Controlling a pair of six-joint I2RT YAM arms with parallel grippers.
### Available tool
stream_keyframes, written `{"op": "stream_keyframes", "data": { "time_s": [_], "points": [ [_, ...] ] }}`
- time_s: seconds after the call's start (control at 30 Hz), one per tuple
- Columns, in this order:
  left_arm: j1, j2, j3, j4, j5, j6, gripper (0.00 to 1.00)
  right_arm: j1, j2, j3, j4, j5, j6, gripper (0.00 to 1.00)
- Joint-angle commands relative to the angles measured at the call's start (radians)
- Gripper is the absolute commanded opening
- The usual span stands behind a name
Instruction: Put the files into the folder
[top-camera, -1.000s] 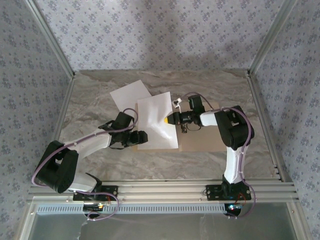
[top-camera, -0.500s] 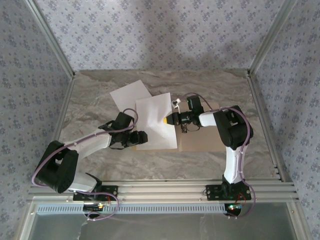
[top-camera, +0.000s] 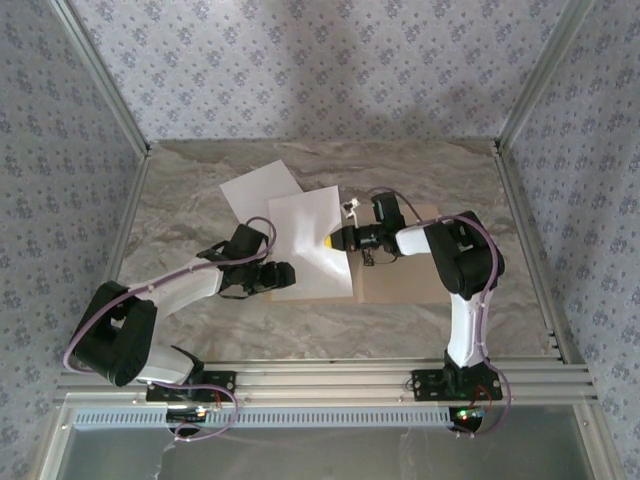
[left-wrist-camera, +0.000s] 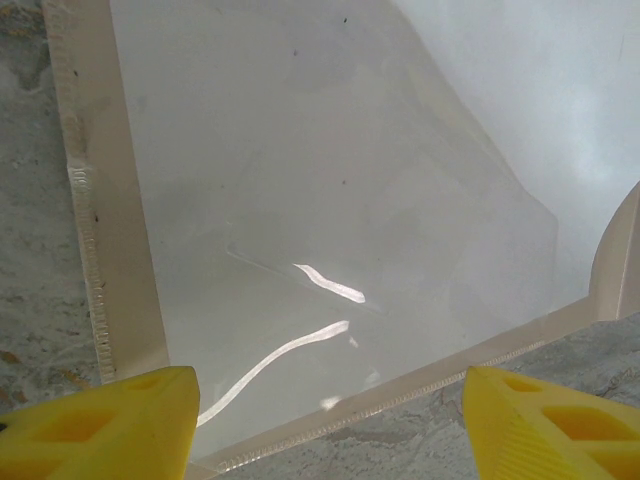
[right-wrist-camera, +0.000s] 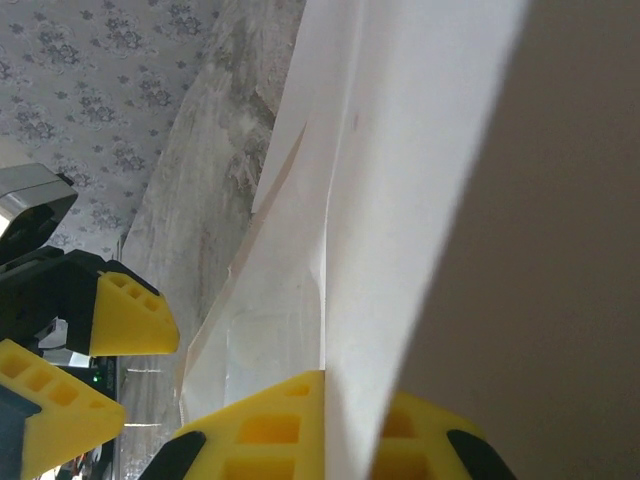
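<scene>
At mid-table, top view: the right gripper (top-camera: 335, 240) was clamped on the right edge of one file (top-camera: 305, 235). The right wrist view confirmed this. The white sheet (right-wrist-camera: 370, 200) ran edge-on between the two yellow fingers, and the jaws were shut down to the paper's thickness (right-wrist-camera: 325, 400).

The tan folder (top-camera: 405, 280) lay flat on the table (top-camera: 200, 200), directly under and to the right of that gripper. The second file (top-camera: 255, 188) lay flat beyond the gripped file, toward the far left, with its near corner tucked under the gripped file.

The left gripper (top-camera: 283, 275) sat at the lower left edge of the white area. In the left wrist view its jaws were wide apart (left-wrist-camera: 330, 425) and held nothing. The folder's pale border (left-wrist-camera: 130, 250) and a glossy clear pocket (left-wrist-camera: 330, 220) lay on the table just ahead, spanning the gap between the fingertips. White paper covered the upper right of that view.
</scene>
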Motion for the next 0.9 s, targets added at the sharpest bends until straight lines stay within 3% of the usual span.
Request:
{"op": "stream_keyframes", "data": {
  "time_s": [0.0, 0.4, 0.6, 0.87],
  "points": [
    [0.009, -0.021, -0.002, 0.0, 0.013, -0.003, 0.71, 0.001, 0.013, -0.007, 0.008, 0.015, 0.005, 0.03],
    [0.01, -0.022, -0.001, -0.001, 0.015, -0.001, 0.71, -0.023, 0.043, 0.135, -0.259, 0.086, -0.048, 0.29],
    [0.01, -0.015, -0.003, 0.004, 0.014, -0.004, 0.71, -0.026, 0.076, 0.21, -0.359, 0.12, -0.036, 0.34],
    [0.009, -0.002, -0.004, 0.01, 0.013, -0.004, 0.71, -0.027, 0.14, 0.291, -0.363, 0.145, 0.091, 0.38]
  ]
}}
